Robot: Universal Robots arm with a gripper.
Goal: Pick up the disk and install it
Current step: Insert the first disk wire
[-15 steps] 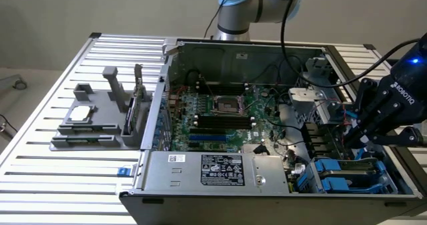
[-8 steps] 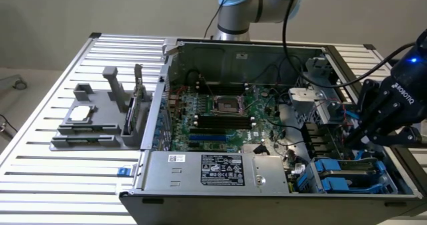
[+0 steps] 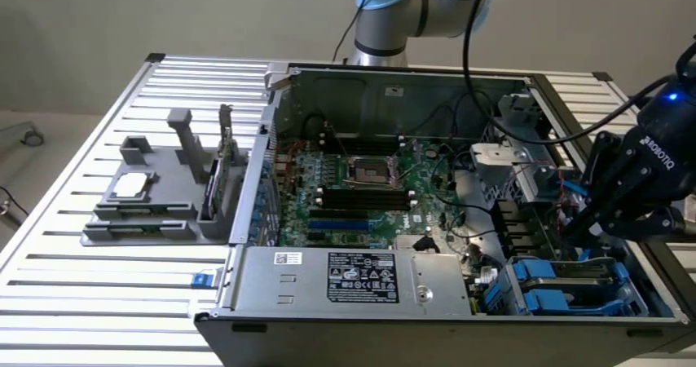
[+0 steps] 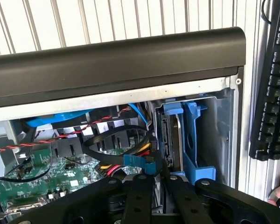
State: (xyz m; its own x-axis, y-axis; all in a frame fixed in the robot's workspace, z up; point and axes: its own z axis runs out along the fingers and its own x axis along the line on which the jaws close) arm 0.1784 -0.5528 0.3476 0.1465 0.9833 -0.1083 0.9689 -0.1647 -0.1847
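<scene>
The disk (image 4: 177,140) is a thin silver-grey drive framed by a bright blue plastic carrier (image 4: 192,140). It stands on its edge in the drive bay at the lower right corner of the open computer case (image 3: 435,338) in the exterior view. The black hand (image 4: 158,179) is clenched on the cables beside the drive bay. Room is narrow here: the grey case wall (image 4: 219,135) is just beside the carrier, the dark case rim (image 4: 116,56) crosses beyond it, and black, red and blue cables (image 4: 112,144) lie close on the other side.
</scene>
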